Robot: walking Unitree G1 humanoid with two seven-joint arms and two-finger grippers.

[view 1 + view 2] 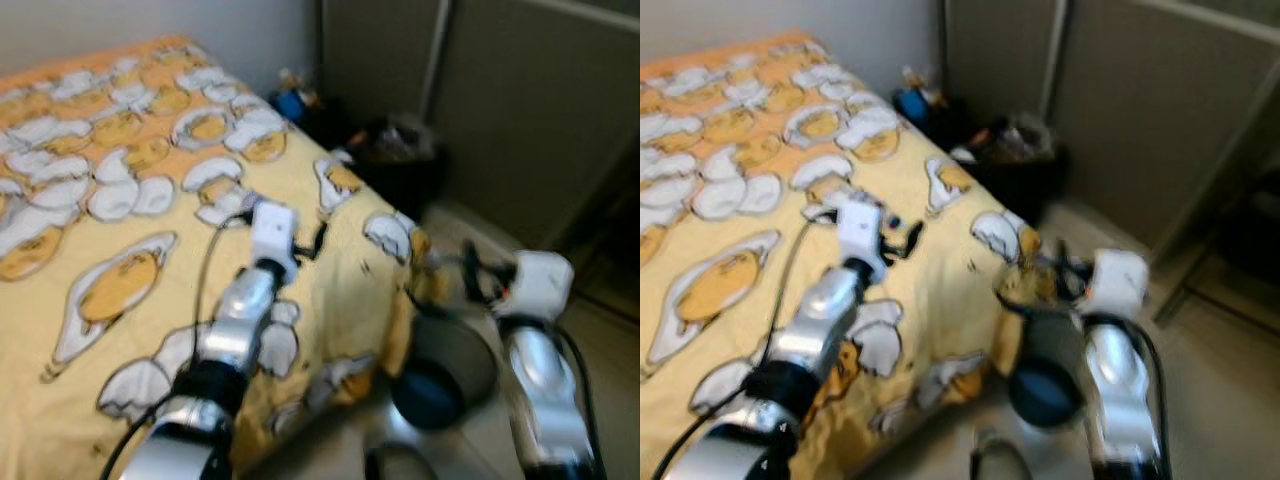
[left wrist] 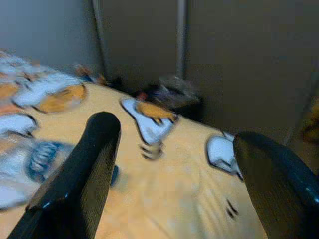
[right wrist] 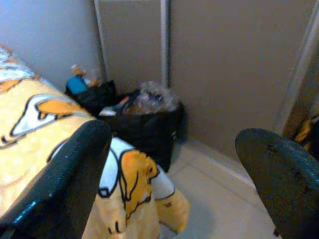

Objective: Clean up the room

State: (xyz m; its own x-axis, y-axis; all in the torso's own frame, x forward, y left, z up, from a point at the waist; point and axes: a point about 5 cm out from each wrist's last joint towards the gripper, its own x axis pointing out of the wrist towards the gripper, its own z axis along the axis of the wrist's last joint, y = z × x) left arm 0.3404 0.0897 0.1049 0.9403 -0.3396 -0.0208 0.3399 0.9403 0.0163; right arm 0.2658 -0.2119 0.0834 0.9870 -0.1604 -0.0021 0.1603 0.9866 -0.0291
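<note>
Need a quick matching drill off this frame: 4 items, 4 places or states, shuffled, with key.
Items:
1. left gripper
2. right gripper
3. black bin
4. blue toy

Places or states:
A. full of trash, on the floor past the bed's corner
B. open, out over the yellow bedspread
C. on a dark heap by the wall beside the bed
D. open, off the bed's corner above the floor

Pairs: 1-B, 2-D, 3-A, 4-C
</note>
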